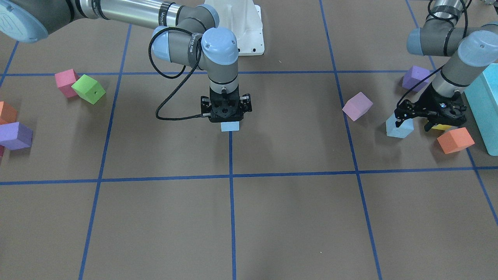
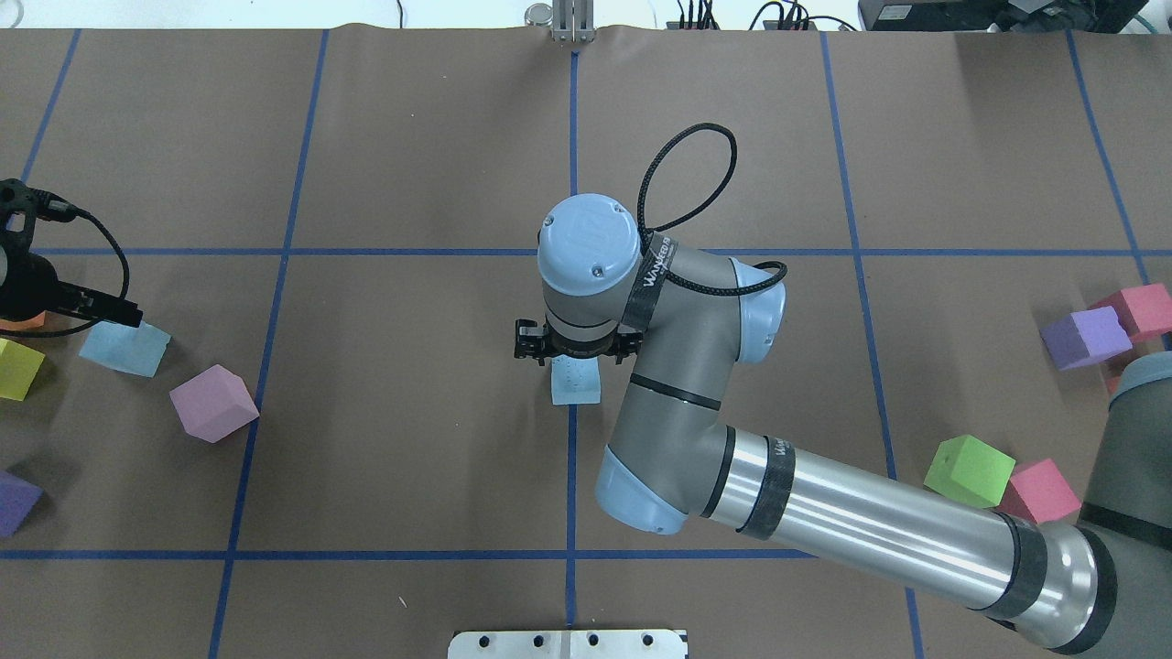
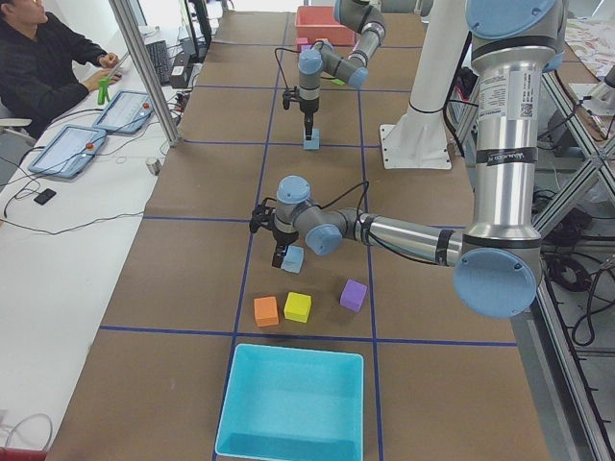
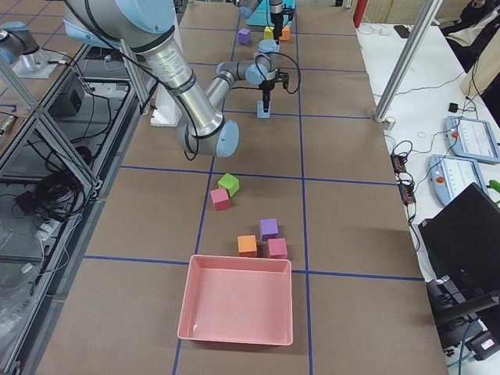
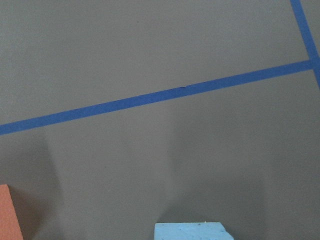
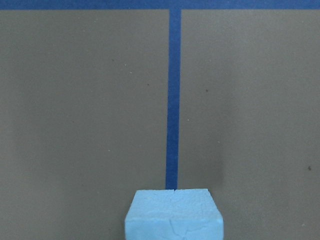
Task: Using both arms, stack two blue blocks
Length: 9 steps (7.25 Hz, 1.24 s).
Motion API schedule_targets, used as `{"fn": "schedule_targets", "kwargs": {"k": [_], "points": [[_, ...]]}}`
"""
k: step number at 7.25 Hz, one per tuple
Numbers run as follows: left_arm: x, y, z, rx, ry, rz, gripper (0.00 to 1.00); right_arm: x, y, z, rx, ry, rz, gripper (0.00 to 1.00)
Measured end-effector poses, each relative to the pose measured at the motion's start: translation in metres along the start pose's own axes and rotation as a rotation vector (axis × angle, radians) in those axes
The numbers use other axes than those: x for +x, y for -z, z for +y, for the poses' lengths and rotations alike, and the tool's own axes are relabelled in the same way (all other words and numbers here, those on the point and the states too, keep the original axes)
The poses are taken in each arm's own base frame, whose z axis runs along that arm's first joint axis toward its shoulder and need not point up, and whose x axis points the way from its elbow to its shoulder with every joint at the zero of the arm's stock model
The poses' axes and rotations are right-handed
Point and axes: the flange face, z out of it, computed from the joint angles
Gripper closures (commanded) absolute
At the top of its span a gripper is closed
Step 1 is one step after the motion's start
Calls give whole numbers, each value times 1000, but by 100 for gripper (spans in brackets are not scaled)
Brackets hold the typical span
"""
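Blue block sits toward nine o'clock under the spread left pincer, so closing may knock it aside; right pincer over second block, also open

Block beneath right claw (directly below).

White lettering is running along a black band on the right arm, beside its wrist joint cap, too blurred to read.
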Motion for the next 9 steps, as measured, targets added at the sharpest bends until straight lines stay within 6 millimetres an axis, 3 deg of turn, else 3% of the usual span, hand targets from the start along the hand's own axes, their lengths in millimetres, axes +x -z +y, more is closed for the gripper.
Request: {"fn": "schedule_targets", "kwargs": {"k": [2,4,6,9], "points": [[0,-1,1,-6,2,-2,2,25,23,-40,26,2,-5,0],[3,-5,3,-13,5,-1,2,89,66,-107,21,9,-34,0],[8,-11,5,-25,4,-1,2,177,107,-155,28,24,-58,0],[11,-23,9,-46,-3,-5,8,349,182,-212,58,60,-62,0]]}}
